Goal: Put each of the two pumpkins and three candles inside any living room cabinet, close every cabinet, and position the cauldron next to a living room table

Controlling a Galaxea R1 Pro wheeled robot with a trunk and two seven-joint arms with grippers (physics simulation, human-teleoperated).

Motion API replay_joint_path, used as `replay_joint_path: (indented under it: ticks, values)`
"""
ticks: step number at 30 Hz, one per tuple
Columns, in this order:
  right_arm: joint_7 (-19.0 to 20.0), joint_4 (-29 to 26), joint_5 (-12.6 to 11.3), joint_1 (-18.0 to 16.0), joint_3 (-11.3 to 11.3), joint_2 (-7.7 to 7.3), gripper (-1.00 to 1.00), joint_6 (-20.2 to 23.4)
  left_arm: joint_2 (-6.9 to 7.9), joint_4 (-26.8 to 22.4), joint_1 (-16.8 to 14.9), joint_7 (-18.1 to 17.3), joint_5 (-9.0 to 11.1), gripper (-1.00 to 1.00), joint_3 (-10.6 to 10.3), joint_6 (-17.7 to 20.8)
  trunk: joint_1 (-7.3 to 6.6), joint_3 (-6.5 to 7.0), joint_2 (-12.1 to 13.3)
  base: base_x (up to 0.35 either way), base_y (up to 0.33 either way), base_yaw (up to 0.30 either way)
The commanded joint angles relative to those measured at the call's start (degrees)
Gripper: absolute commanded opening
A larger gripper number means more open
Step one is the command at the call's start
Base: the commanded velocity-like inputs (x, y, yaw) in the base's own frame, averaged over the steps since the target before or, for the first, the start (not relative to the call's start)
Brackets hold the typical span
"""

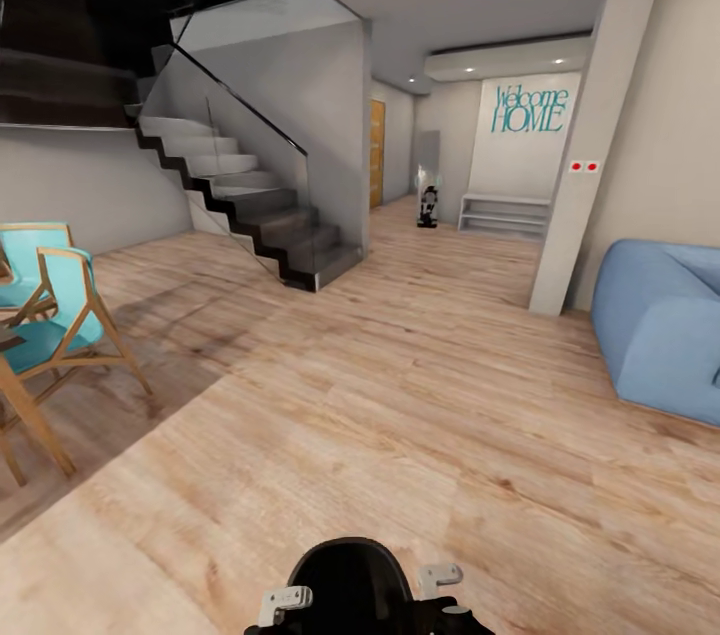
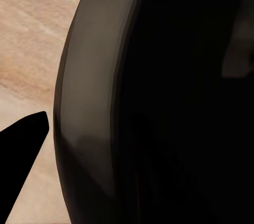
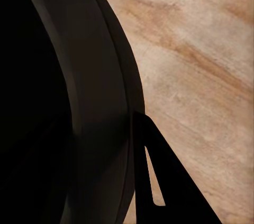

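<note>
Far wall sign (image 1: 530,109): "Welcome HOME", teal lettering.

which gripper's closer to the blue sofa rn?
Right. Both sit at the cauldron rim; the right gripper is on its sofa side, the left gripper on the far side.

I see: wood floor (image 1: 400,395); stairs (image 1: 250,205); teal chairs (image 1: 55,315); blue sofa (image 1: 665,325); pillar (image 1: 595,125); "Welcome HOME" wall (image 1: 528,110).

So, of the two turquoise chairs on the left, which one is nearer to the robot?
The front chair, whose whole wooden frame and legs show. The other chair stands behind it, partly hidden and cut off by the picture's edge.
</note>
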Motion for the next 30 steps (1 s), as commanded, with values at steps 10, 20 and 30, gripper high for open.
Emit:
replay_joint_path:
  ticks: [10, 20, 30]
  values:
    - [-0.46, 0.01, -0.16, -0.03, 0.20, 0.00, -1.00, 0.27, 0.08, -0.24, -0.05, 0.17, 0.39, -1.00, -0.12, 0.05, 0.01, -0.05, -0.03, 0.114, 0.000, -0.171]
    - [-0.46, 0.01, -0.16, -0.02, 0.20, 0.00, -1.00, 0.27, 0.12, -0.33, -0.05, 0.16, 0.39, -1.00, -0.11, 0.05, 0.01, -0.05, -0.03, 0.014, 0.000, -0.282]
    - [-0.46, 0.01, -0.16, -0.02, 0.20, 0.00, -1.00, 0.27, 0.12, -0.33, -0.05, 0.10, 0.39, -1.00, -0.11, 0.05, 0.01, -0.05, -0.03, 0.000, 0.000, -0.283]
